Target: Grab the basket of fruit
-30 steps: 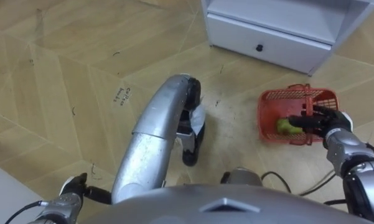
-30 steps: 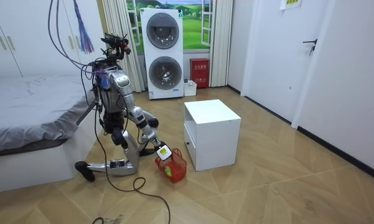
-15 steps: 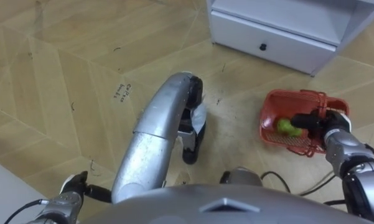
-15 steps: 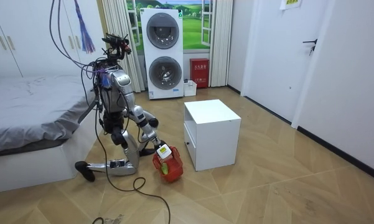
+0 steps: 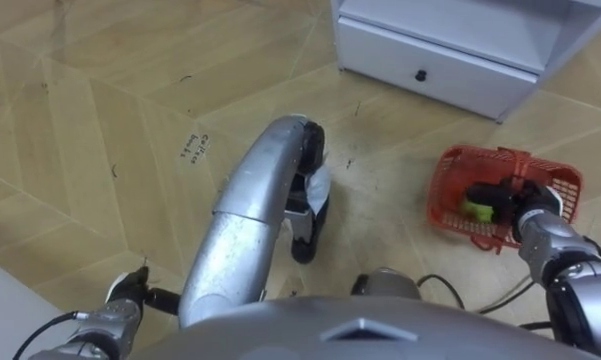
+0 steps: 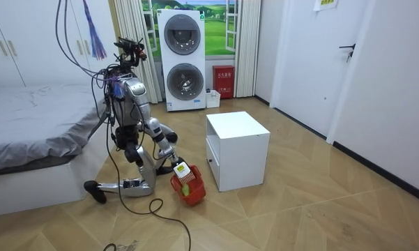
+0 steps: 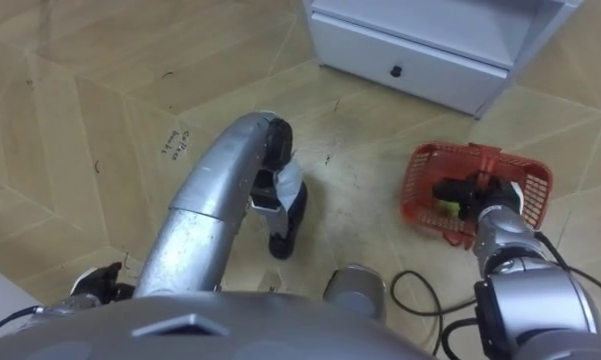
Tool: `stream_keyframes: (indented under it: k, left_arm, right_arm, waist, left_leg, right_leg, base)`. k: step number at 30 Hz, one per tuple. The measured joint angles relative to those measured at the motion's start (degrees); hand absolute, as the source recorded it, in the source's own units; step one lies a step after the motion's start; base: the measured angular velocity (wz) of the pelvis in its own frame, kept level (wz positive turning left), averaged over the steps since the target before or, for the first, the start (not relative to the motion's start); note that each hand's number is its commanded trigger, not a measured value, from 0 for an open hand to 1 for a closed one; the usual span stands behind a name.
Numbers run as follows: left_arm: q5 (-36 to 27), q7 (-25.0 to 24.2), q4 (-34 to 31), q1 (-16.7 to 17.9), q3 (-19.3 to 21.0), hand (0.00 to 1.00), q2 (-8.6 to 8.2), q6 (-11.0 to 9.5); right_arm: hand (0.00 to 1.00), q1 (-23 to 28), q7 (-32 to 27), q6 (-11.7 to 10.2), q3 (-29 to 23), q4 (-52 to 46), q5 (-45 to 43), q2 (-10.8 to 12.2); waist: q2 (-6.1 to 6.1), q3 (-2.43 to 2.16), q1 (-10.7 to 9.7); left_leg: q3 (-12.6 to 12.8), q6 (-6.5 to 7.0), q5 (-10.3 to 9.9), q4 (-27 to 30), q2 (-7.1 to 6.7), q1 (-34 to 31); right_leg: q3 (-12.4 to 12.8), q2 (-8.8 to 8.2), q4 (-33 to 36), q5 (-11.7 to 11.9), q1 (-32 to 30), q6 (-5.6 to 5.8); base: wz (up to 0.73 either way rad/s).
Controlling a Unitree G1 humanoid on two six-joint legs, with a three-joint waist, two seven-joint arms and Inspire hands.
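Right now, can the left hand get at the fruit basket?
Probably not. The left hand sits low on the robot's left, far from the fruit basket, which is to its right by the white cabinet, with the right hand curled round its handle.

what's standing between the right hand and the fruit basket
Nothing visible does: the right hand is at the fruit basket, its fingers curled on it. The left hand sits low at the view's left.
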Motion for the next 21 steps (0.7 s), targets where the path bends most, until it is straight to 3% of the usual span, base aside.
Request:
stream_keyframes:
  k: [10, 12, 16, 21]
  left_arm:
    - [0.1, 0.8, -0.1, -2.3, 0.1, 0.0, 0.0, 0.0]
    - [0.1, 0.8, -0.1, -2.6, 0.7, 0.0, 0.0, 0.0]
    - [0.1, 0.9, -0.1, -2.3, 0.8, 0.0, 0.0, 0.2]
    - [0.1, 2.3, -0.2, -2.9, 3.9, 0.0, 0.41, -0.2]
  right_arm:
    - [1.0, -1.4, -0.1, 0.0, 1.3, -2.7, 0.0, 0.2]
    - [1.0, -1.4, -0.1, 0.0, 1.2, -4.1, 0.0, 0.1]
    - [1.0, -1.4, -0.6, 0.0, 1.2, -8.5, 0.0, -0.8]
    - [1.0, -1.8, -1.6, 0.0, 0.8, -15.3, -0.5, -0.8]
  waist:
    - [-0.85, 0.29, 0.0]
    - [-1.63, 0.38, -0.2]
    - [-1.91, 0.51, -0.7]
    - [-2.05, 0.44, -2.9]
  left_leg:
    - [-1.1, 0.28, -0.2, 1.4, 0.54, -0.3]
    - [-1.1, 0.58, -0.3, 1.6, 0.56, -0.1]
    - [-1.1, 1.39, -1.1, 2.5, 0.74, 0.4]
    - [-1.0, 2.99, -2.2, 3.6, 0.79, 0.4]
  right_leg:
    - [0.5, 1.39, 0.5, -0.2, 0.1, -0.35]
    - [0.7, 1.38, 0.6, -0.2, 0.4, -0.48]
    - [2.0, 1.36, 0.8, -0.3, 1.0, -0.66]
    - [2.8, 1.28, 0.5, -0.4, 1.2, -0.73]
  base:
    - [-0.05]
    - [-0.05]
    - [-0.18]
    - [-0.09]
